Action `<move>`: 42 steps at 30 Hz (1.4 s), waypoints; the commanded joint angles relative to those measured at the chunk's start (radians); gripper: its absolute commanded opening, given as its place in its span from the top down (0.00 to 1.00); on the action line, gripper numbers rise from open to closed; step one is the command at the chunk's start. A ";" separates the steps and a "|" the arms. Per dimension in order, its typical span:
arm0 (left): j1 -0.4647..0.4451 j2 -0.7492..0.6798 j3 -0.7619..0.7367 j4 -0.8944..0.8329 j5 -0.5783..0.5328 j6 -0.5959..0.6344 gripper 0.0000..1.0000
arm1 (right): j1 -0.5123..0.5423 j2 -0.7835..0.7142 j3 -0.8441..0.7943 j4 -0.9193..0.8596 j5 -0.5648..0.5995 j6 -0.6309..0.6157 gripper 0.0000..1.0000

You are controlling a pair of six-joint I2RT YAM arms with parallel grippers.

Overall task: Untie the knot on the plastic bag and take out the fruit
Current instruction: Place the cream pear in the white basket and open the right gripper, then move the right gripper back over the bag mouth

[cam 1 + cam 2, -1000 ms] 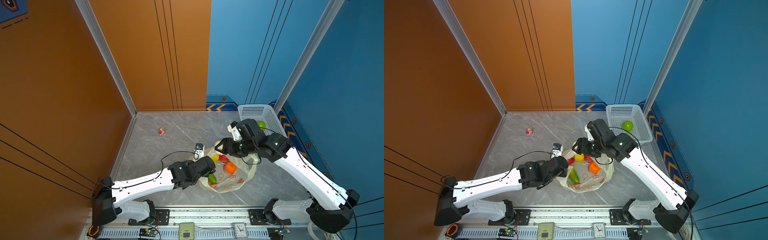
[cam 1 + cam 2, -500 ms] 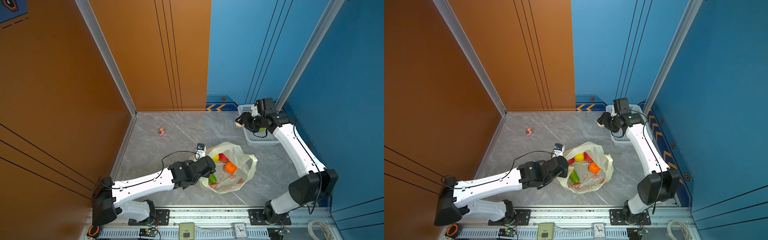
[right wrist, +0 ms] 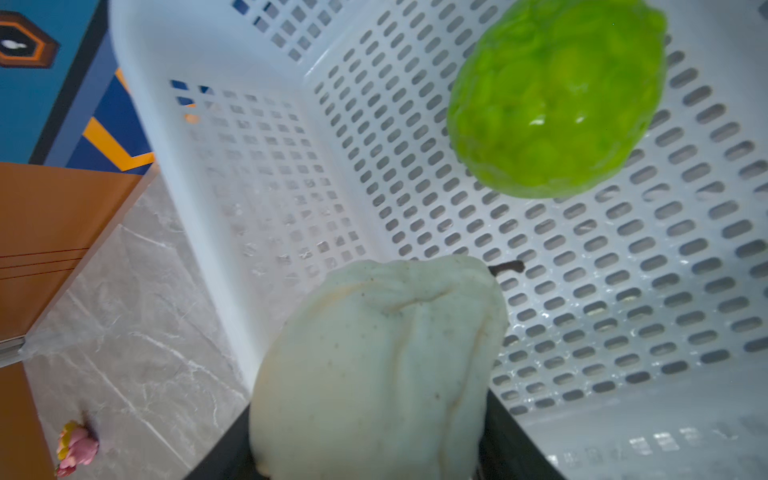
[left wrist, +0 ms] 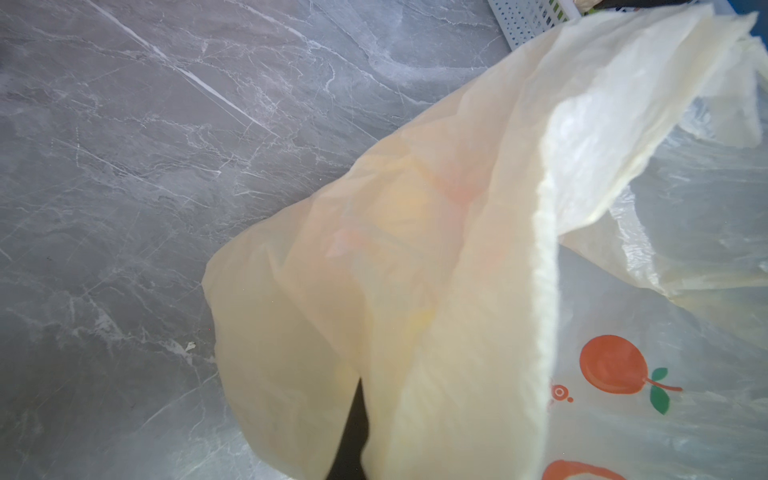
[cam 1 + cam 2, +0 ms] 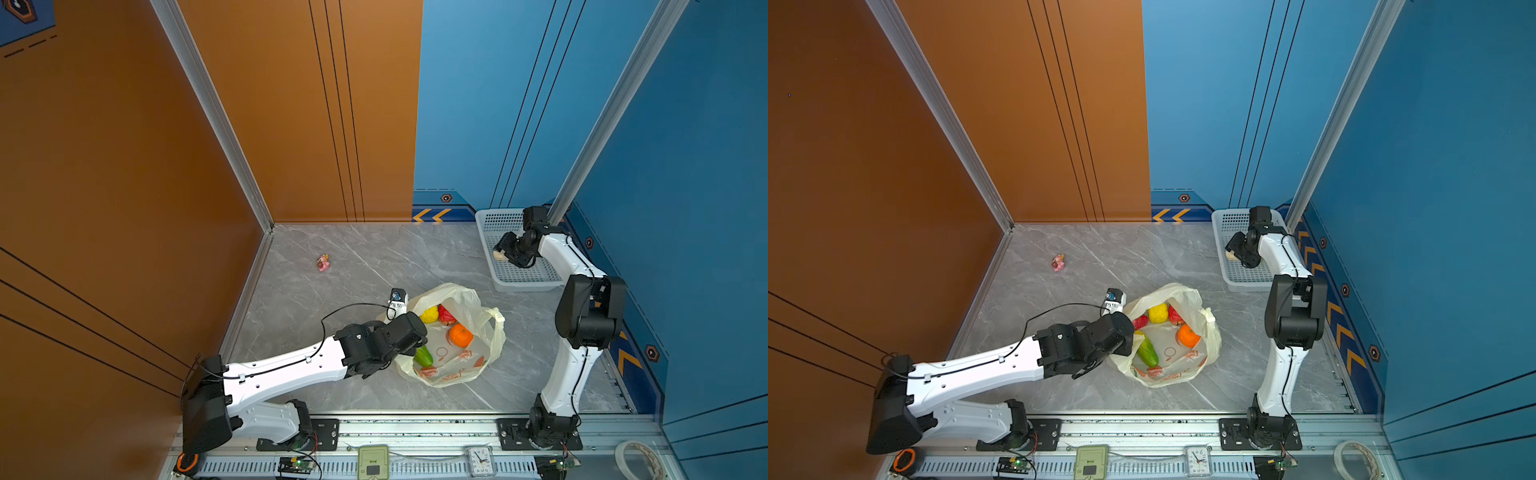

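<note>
Grey worktop (image 5: 365,249) — my right pincer (image 5: 501,254) clamps pale fruit (image 3: 374,365) over basket (image 5: 484,226), left pincer (image 5: 419,347) pinches bag (image 5: 478,305); dropped high, it may bounce.

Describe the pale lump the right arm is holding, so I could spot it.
Find the white basket in the far right corner. Above its left side, the right tool grips a cream fruit. It is pale and smooth, unlike the bumpy green fruit lying in the basket.
</note>
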 commanded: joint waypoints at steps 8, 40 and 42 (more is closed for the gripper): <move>0.013 -0.017 -0.015 0.029 0.015 0.015 1.00 | -0.019 0.061 0.025 0.016 0.055 -0.014 0.27; -0.004 -0.019 0.011 0.030 -0.022 0.022 1.00 | 0.390 -0.677 -0.037 -0.437 -0.054 -0.071 0.19; -0.004 -0.016 0.015 0.029 -0.021 0.030 1.00 | 0.488 -0.704 -0.033 -0.446 -0.027 -0.029 0.19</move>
